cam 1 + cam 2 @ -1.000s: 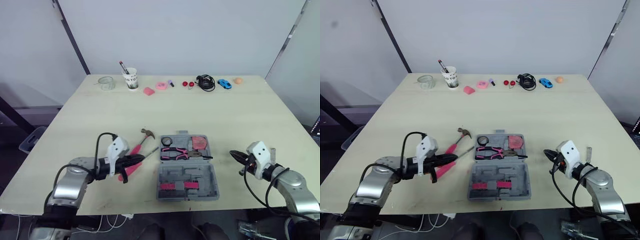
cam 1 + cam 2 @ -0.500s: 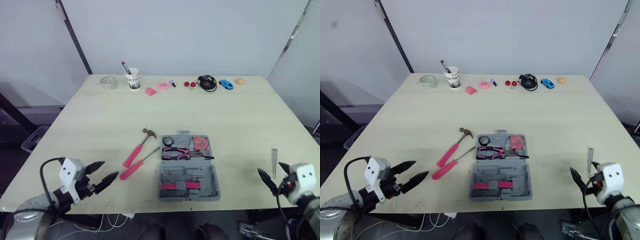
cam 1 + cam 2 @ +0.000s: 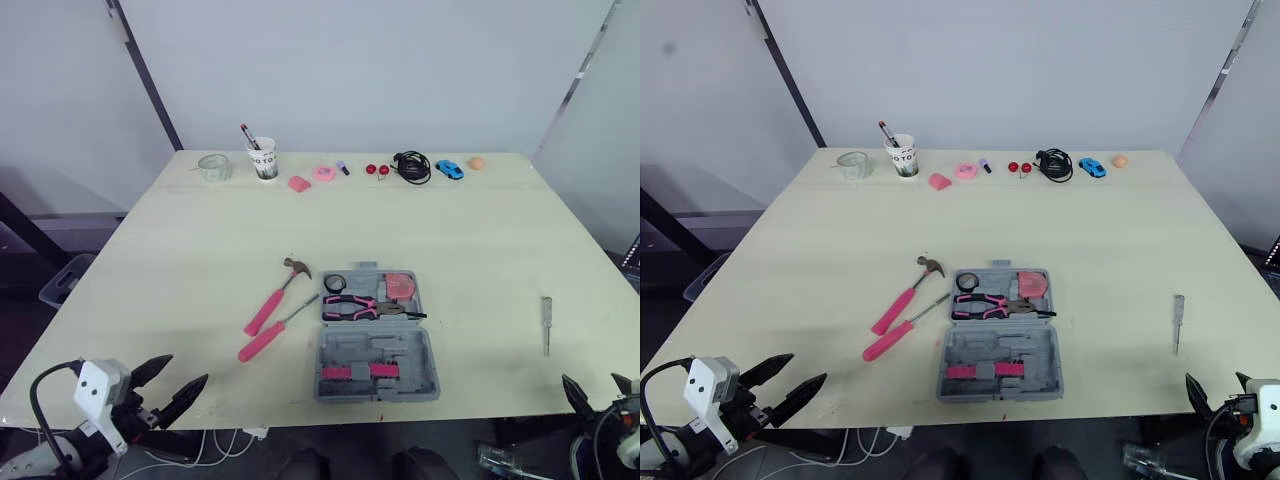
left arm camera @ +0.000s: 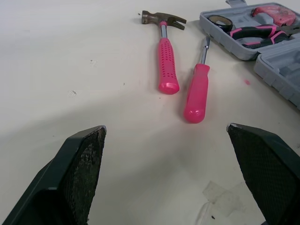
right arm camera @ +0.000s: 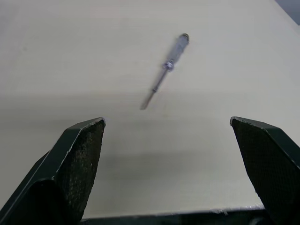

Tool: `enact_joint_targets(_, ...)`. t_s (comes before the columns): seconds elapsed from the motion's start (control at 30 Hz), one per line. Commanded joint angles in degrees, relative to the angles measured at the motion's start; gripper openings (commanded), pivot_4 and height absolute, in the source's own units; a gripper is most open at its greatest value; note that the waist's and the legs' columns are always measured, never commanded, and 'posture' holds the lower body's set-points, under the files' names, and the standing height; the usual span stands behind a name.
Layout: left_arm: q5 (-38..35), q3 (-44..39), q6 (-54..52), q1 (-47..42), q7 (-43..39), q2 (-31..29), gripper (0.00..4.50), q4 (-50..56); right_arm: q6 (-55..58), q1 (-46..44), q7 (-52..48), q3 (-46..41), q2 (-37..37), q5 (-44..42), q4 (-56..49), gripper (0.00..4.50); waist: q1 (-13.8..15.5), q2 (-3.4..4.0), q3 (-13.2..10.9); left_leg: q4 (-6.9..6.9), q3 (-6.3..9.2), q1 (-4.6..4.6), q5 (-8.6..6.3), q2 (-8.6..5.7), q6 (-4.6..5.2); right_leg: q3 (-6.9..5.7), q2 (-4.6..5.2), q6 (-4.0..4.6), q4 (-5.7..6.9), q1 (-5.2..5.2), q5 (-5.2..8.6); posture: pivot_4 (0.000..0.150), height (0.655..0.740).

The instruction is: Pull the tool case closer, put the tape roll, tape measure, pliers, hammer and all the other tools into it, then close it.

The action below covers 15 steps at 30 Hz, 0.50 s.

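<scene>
My left gripper [image 3: 188, 367]: jaws spread, empty, at 8 o'clock from the tool case [image 3: 375, 350]. Right gripper [image 3: 1215, 378]: also spread, at 4 o'clock. The case lies open with pliers [image 3: 362, 304] inside. Hammer [image 3: 275, 296] and pink screwdriver [image 3: 265, 337] at its 9 o'clock, small screwdriver [image 3: 547, 324] at 3.

Pale cream bench [image 3: 200, 230], grey tool case [image 3: 402, 347] with pink inserts, hammer [image 4: 165, 56] with dotted pink grip and brown head, pink-handled screwdriver [image 4: 198, 89], pink-and-black pliers [image 3: 360, 305], black tape roll [image 3: 334, 283], pink tape measure [image 3: 400, 285], blue toy car [image 3: 449, 168], white printed cup [image 3: 263, 160], black-fingered left claw [image 4: 166, 127]
</scene>
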<state>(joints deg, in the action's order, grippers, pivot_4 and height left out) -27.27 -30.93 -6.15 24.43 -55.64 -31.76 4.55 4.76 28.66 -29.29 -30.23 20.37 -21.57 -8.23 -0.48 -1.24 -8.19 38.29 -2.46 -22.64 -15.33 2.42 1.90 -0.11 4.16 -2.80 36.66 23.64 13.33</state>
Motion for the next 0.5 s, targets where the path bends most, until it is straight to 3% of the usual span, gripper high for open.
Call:
enact_joint_targets(0.03,-0.9,-0.2,1.5,-0.9,-0.2,-0.8,4.41,0.8,-0.6,-1.1,0.6,-1.3,0.9,-0.7,-1.0,4.50,-0.1,0.01,0.0,0.00,0.00,0.00,0.00,0.00,0.00,0.00,0.00,0.00,0.00,0.00,0.00,0.150,0.7400)
enact_joint_targets(0.5,-1.8,7.6,0.5,-10.0,-4.2,-6.1,4.41,8.5,14.9,-14.4,6.5,1.5,5.2,-2.6,-4.5,4.50,0.0,0.02,0.0,-0.05,-0.04,-0.02,0.01,-0.06,0.02,0.00,-0.06,0.19,-0.02,-0.03,-0.12,0.150,0.7400)
